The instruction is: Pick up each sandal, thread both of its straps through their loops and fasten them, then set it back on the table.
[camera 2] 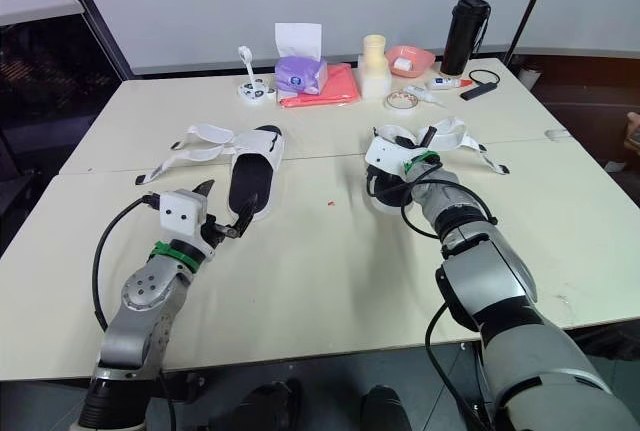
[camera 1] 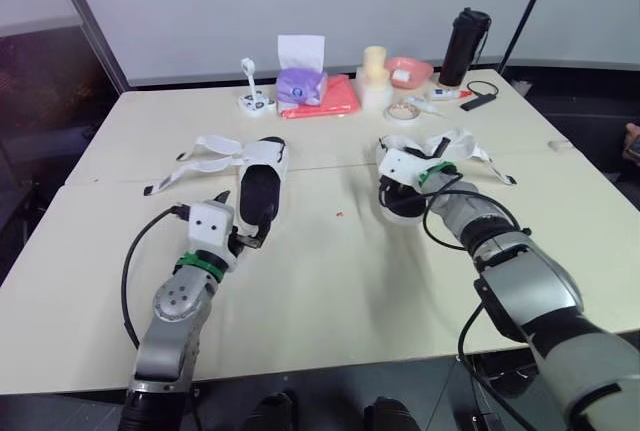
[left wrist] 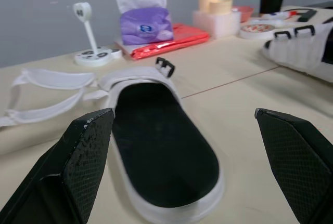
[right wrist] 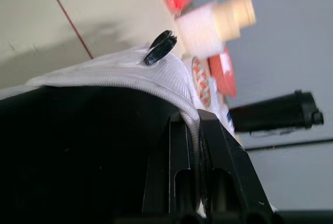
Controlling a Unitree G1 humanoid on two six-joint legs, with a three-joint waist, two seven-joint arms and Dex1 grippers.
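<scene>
From the head camera, the table carries 2 white sandals with black insoles. The left sandal lies flat with its sole down on the robot's left half, and its 2 unfastened straps are splayed out to the left. The left gripper sits at that sandal's near end with its fingers spread wide. The right sandal is on the right half, its insole facing up, with loose straps trailing away to the right. The right gripper is against its near edge, and whether the sandal is lifted off the table cannot be told. Along the far edge stand a purple tissue pack, a red pouch, a roll of tape and a black bottle. In the left wrist view, the left gripper's 2 fingers stand far apart and grip nothing. The left sandal lies on the table ahead between them, its black buckle at the far end beside the straps. In the right wrist view, the right gripper's fingers are pinched together on the ribbed white rim of the right sandal. The sandal's dark insole is close alongside, and a black loop stands up from the rim further along.
</scene>
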